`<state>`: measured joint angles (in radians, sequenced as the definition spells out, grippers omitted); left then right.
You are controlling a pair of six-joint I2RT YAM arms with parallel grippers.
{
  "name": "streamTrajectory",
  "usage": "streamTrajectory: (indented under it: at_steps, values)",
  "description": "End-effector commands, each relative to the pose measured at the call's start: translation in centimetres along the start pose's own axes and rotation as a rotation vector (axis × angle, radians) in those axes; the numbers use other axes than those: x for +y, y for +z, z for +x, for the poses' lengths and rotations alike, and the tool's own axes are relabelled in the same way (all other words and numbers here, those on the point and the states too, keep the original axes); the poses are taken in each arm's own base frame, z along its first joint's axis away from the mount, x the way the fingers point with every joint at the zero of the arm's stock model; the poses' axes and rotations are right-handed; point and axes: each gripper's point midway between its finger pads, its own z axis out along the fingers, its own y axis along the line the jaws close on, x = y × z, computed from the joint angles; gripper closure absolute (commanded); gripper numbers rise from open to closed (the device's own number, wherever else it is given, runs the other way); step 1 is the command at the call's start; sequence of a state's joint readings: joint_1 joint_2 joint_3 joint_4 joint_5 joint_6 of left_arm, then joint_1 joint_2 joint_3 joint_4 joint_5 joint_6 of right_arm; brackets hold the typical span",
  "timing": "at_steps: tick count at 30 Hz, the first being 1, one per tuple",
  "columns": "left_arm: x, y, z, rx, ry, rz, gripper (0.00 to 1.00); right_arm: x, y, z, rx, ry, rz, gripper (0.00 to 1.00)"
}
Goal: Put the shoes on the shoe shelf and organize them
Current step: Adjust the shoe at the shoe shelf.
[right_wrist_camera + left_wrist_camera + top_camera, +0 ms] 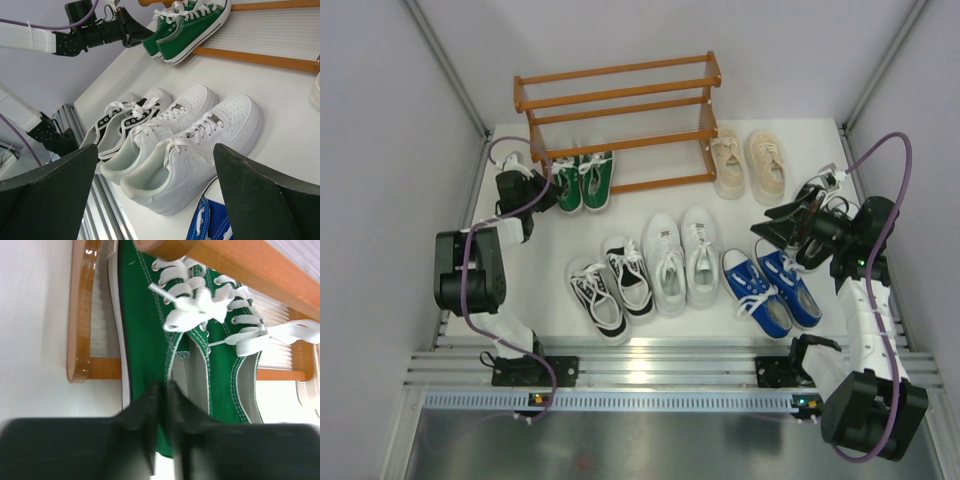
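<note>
As the left arm reaches forward, its jaws pinch a green shoe.

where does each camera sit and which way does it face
Top external: above, behind the robot, looking down on the shoe shelf; left arm and right arm show.
Left wrist: on the left arm, facing the heels of the green sneakers; left fingers pinch one.
Right wrist: on the right arm, facing left across the white sneakers; open right fingers frame it.
Shared: all three show green sneakers.
</note>
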<state>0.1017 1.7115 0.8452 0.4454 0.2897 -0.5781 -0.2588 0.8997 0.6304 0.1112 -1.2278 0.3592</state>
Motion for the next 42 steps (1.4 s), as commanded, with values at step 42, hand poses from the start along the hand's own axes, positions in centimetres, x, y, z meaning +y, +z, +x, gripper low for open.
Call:
streamTrajectory:
  at_steps: [42]
  values:
    - [-2.8,-1.2,-4.4,-0.274,0.150,0.131,1.00,0.5,-0.3,-2.2,-0.028,-0.101,-0.009,0.01]
